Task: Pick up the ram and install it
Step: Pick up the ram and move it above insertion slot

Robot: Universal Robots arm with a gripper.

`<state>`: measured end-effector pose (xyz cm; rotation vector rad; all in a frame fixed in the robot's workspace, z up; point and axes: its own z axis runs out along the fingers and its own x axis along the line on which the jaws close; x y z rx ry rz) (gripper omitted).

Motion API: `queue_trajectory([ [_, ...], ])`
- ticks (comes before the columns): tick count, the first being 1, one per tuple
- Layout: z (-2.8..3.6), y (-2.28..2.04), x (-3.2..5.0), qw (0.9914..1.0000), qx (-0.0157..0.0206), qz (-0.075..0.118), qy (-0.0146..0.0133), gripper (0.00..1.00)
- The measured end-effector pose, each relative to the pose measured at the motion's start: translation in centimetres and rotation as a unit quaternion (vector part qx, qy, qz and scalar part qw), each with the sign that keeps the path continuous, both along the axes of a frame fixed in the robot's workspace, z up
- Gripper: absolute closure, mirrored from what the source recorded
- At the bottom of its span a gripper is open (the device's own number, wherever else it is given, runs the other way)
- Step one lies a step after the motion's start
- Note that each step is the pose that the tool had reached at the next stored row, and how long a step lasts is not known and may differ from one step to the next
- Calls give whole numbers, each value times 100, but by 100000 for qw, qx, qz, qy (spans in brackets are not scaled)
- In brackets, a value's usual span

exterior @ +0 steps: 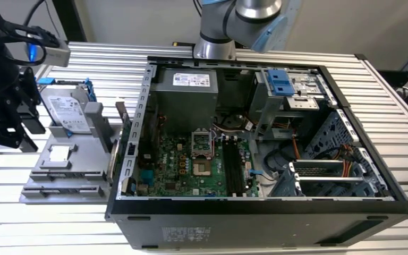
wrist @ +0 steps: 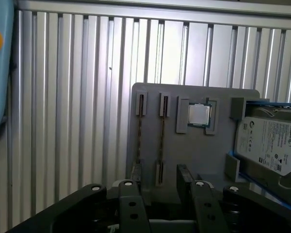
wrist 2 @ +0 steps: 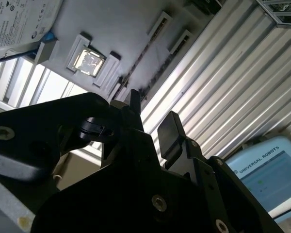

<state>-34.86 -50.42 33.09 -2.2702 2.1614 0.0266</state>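
Black gripper (wrist: 160, 172) hangs over the grey tray (wrist: 199, 155), jaws parted and holding nothing. Just beyond the fingertips the ram (wrist: 162, 138) stands edge-on in a tray slot, in line with that gap. Farther along sit a processor chip (wrist: 200, 115) and a hard drive (wrist: 266, 143).

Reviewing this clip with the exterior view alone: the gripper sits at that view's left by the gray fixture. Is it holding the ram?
Observer: No. In the first wrist view the gripper is open, nothing between its fingers.
Operator: Where is the ram?
Observer: Two ram sticks stand on edge in the gray fixture, one beside the other.
Operator: Which one is the gripper at?
Observer: The stick nearer the processor lines up with the gap between the fingers.
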Motion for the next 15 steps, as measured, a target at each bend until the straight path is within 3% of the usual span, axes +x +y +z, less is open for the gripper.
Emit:
queue_trajectory([
  [15, -158, 0, 0, 100000, -233, -146, -2, 0],
])
